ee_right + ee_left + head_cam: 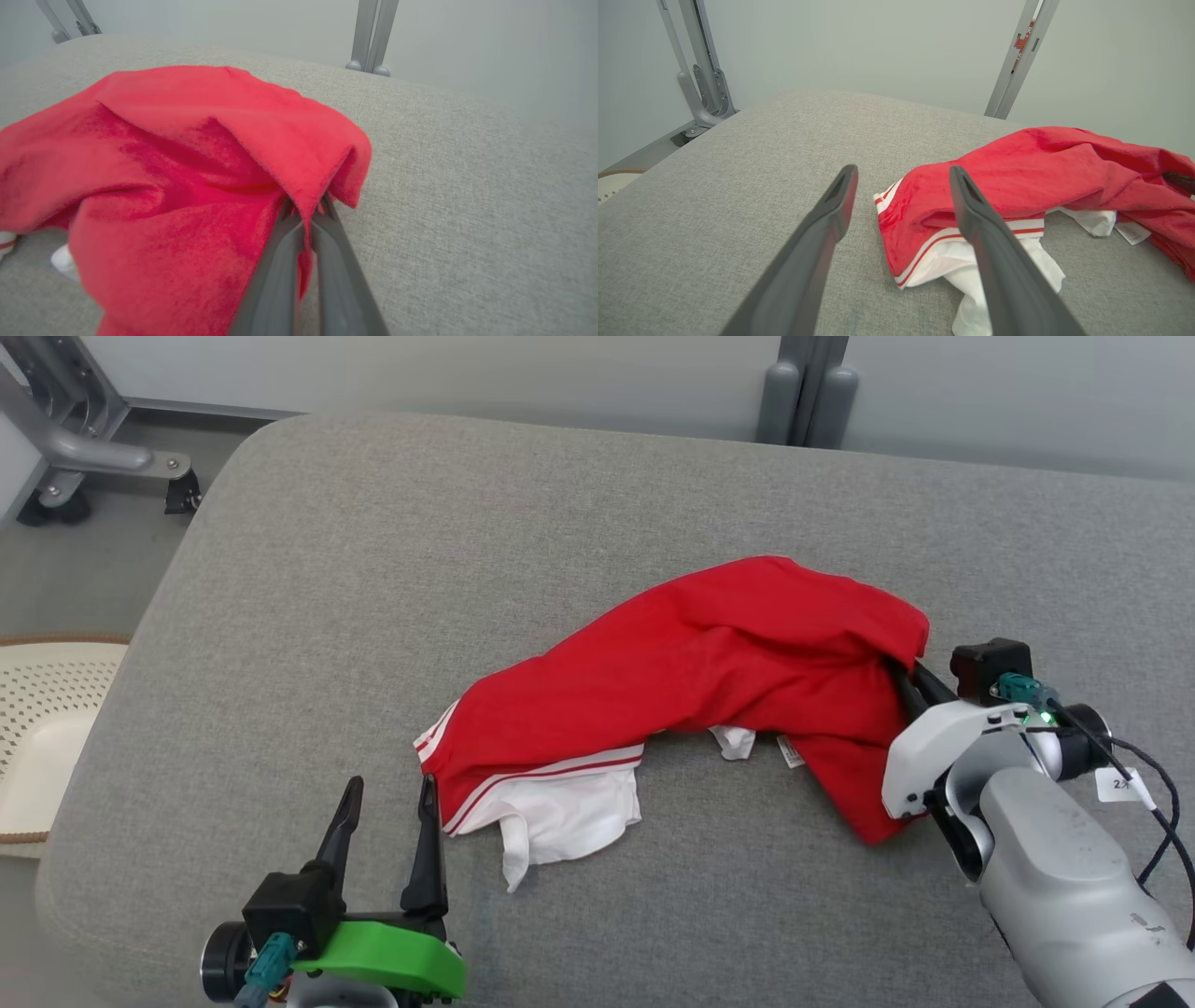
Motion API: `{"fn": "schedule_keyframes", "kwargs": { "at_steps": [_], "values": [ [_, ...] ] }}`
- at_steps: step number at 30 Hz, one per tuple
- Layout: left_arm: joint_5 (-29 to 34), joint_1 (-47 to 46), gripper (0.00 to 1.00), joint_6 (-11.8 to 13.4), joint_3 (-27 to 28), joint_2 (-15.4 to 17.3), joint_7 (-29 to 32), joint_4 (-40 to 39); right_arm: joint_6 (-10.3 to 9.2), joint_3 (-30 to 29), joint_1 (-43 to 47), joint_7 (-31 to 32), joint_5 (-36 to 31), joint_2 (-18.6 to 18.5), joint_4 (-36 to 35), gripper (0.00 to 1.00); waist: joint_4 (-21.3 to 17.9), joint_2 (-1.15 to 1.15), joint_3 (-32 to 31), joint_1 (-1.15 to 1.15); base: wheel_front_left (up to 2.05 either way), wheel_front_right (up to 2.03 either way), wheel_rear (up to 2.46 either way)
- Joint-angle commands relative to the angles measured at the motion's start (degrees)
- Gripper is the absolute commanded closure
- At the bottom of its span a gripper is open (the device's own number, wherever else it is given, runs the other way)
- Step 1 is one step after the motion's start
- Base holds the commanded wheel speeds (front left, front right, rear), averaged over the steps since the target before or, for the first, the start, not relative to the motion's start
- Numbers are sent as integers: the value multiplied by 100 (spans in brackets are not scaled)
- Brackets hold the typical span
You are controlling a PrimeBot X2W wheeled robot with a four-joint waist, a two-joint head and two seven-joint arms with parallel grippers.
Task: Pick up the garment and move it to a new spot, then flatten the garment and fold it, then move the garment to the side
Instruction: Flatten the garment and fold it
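While right hand [306,206] pinches a fold of the red garment [709,653], left hand [392,786] sits spread wide beside its other end.

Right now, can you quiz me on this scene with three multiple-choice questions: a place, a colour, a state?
1. Where does the garment lie?
A. on the floor
B. on the grey cushion
C. in a basket

2. What is its main colour?
A. blue
B. green
C. red

3. The right pincer is:
A. shut on the garment
B. wide open
C. holding a cup

Answers: B, grey fabric shows under it on every side; C, the cloth is red with white trim; A, it pinches a red fold.
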Motion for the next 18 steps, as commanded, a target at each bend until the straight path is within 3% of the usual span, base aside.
{"fn": "schedule_keyframes", "kwargs": {
  "at_steps": [1,7,12,18],
  "values": [
    [28,-47,0,44,42,7,0,-17,-9,44,-64,-98,28,-89,-123,100,-80,0,-64,0,0,0,0],
    [-8,81,0,43,62,7,0,-43,-9,-125,196,-211,-49,-281,-1045,100,-328,0,-181,0,0,0,0],
    [-15,127,0,73,69,8,0,-72,-9,-506,663,-211,-131,-252,-2403,100,-530,0,-278,0,0,0,0],
    [-38,211,0,105,111,8,0,-100,-9,-873,1695,470,-652,-73,-4525,100,-708,0,-393,0,0,0,0]
  ]
}}
